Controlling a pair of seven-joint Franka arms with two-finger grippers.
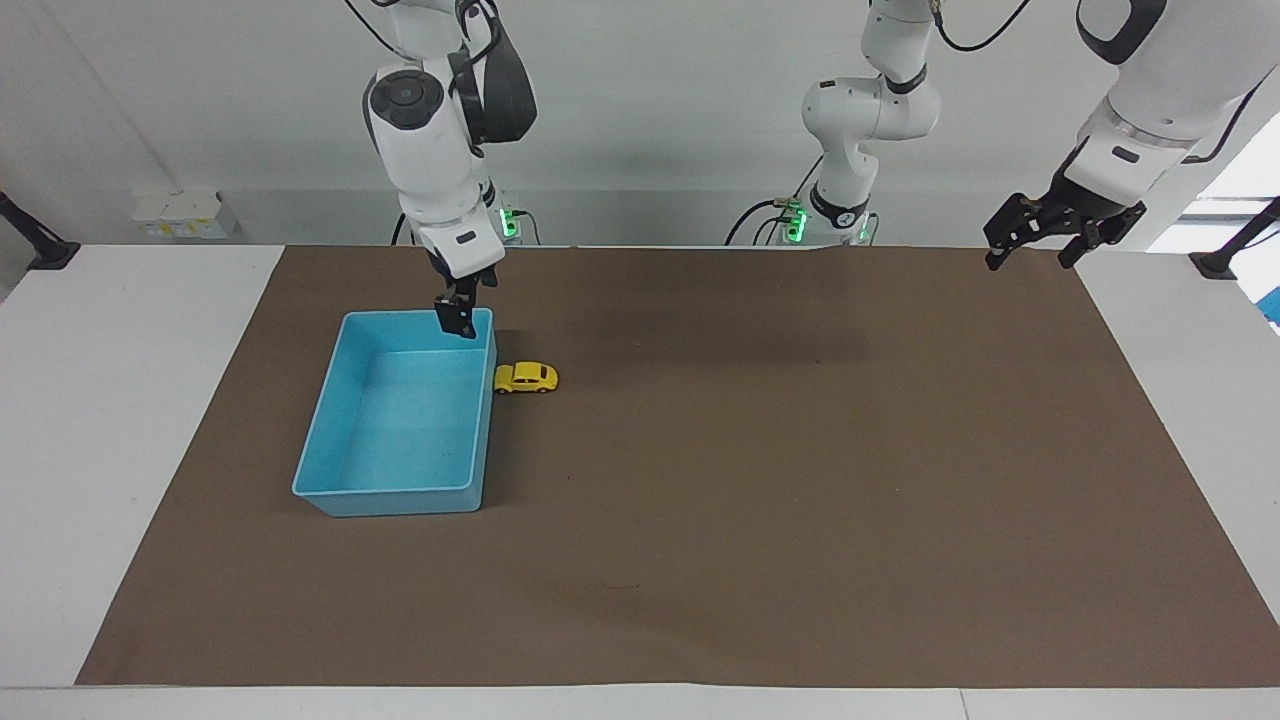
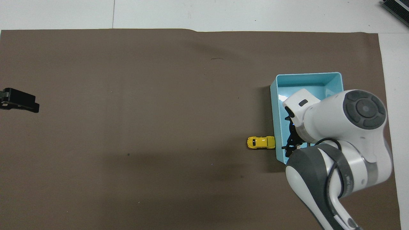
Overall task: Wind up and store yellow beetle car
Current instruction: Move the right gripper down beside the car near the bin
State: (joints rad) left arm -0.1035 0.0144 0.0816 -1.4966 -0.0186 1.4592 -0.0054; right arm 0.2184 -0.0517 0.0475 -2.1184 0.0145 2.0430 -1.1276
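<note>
Yellow beetle car (image 1: 526, 377) sat on the brown mat (image 1: 760, 480) on its wheels, just beside the light-blue tray (image 1: 330, 440) at the wall turned toward the left arm's end of the table, near the tray's corner nearer the robots; I could not tell whether car and wall touched; nothing gripped it. I saw the right gripper (image 1: 457, 318) hanging above that same tray corner, pointing down, empty; from its edge-on angle I read the jaws as standing apart. My left gripper (image 1: 1040, 238) hung over the mat's edge at the left arm's end, well apart from the car, jaws spread, carrying nothing; in the overhead view only its dark tip (image 2: 19, 100) showed.
</note>
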